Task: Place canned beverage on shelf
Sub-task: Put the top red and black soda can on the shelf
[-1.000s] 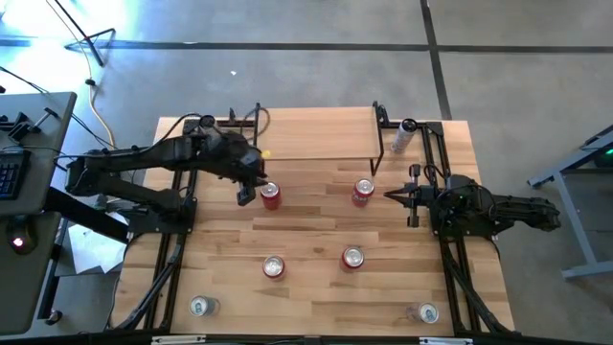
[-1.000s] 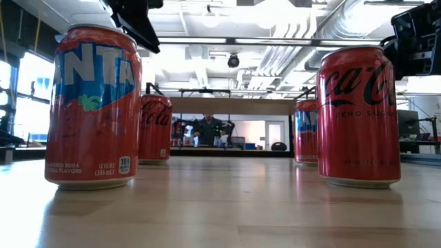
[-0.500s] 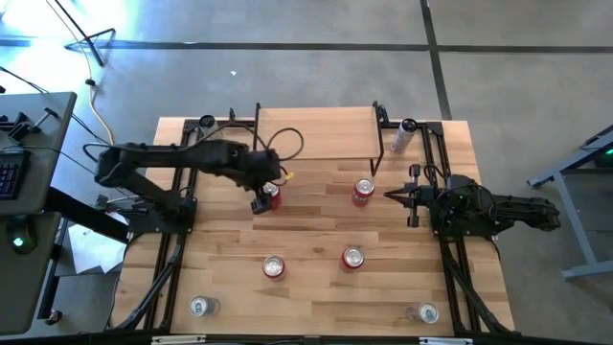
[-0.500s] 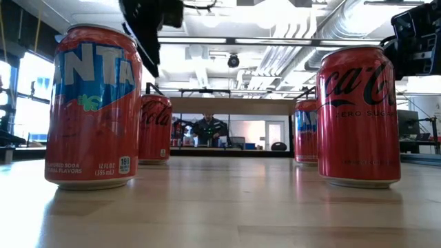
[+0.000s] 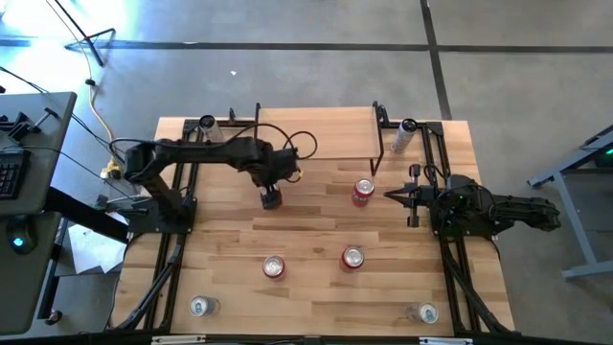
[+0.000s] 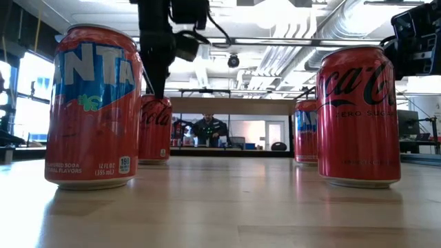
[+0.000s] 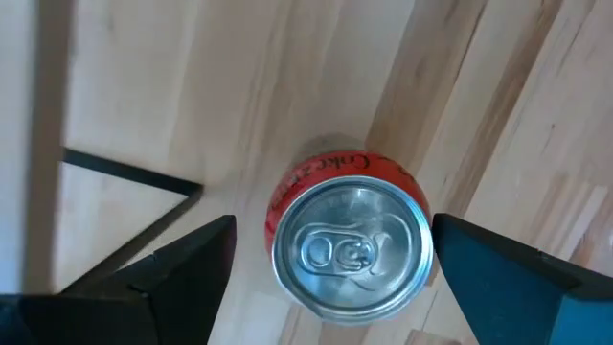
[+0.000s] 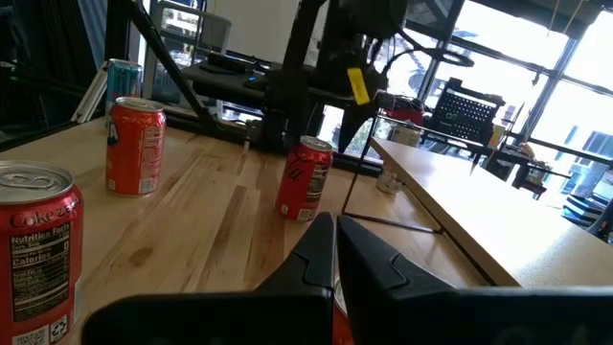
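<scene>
A red Coke can (image 7: 350,251) stands upright on the table in front of the shelf (image 5: 316,134), a light wooden top on thin black wire legs. My left gripper (image 5: 271,198) hangs right over the can, pointing down, and hides it in the high view. It is open, one finger on either side of the can's top, and neither touches it. In the low view its fingers (image 6: 162,83) reach down to about the can's rim (image 6: 155,98). My right gripper (image 5: 390,195) waits shut at the table's right, beside another red can (image 5: 362,192).
Two more red cans (image 5: 274,266) (image 5: 352,257) stand nearer the front. Silver-topped cans stand at the front corners (image 5: 199,307) (image 5: 426,312) and dark-topped ones at the far corners (image 5: 206,125) (image 5: 407,134). The shelf's wire leg (image 7: 124,172) stands close beside the Coke can.
My left gripper has swung from beside the Coke can's left toward the table's right until it is over the can, and has tipped to point straight down. The can has stayed in place. My right arm has kept still.
</scene>
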### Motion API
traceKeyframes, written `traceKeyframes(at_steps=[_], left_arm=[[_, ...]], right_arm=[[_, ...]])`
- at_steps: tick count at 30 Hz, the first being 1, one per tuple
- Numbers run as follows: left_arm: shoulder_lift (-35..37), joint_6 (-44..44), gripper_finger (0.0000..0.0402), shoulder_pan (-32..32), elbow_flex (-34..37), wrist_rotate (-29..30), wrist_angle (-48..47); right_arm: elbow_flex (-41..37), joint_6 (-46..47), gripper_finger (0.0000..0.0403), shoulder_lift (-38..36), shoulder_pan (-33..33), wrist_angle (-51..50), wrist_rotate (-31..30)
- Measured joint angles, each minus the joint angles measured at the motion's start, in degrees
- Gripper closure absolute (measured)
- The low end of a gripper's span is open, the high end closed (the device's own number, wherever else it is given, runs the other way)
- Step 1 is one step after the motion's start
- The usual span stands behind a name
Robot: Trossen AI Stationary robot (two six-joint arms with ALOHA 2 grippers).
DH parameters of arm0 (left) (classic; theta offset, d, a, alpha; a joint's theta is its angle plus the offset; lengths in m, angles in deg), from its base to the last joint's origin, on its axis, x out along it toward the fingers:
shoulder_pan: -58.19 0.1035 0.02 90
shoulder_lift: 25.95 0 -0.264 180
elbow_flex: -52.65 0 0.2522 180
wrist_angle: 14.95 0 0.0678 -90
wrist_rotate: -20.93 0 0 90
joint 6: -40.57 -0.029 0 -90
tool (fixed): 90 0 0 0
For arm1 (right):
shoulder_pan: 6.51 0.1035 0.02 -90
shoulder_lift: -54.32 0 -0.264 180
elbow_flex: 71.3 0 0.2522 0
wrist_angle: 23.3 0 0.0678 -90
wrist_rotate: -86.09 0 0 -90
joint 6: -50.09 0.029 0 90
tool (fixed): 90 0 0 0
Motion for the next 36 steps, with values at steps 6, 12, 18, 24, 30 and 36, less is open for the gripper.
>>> traceKeyframes(at_steps=[6, 12, 18, 24, 30, 36], left_arm=[[-2.0, 0.0, 0.0059, 1.3, 0.0, -1.8, -0.7], [-3.2, 0.3, 0.0078, 1.7, 0.0, -2.6, -2.8], [-3.1, 0.5, 0.0125, 1.7, 0.0, -2.7, -2.9], [-3.0, 0.5, 0.0125, 1.6, -3.8, -2.7, -6.3], [-2.9, 1.0, 0.0125, 1.7, -16.3, -2.6, -12.3], [-6.2, 1.5, 0.0125, 5.0, -31.7, -2.4, -21.3]], right_arm=[[0.0, 0.0, 0.0402, 0.0, 0.0, 0.0, 0.0], [0.0, 0.0, 0.0402, 0.0, 0.0, 0.0, 0.0], [0.0, 0.0, 0.0402, 0.0, 0.0, 0.0, 0.0], [0.0, 0.0, 0.0402, 0.0, 0.0, 0.0, 0.0], [0.0, 0.0, 0.0402, 0.0, 0.0, 0.0, 0.0], [0.0, 0.0, 0.0402, 0.0, 0.0, 0.0, 0.0]])
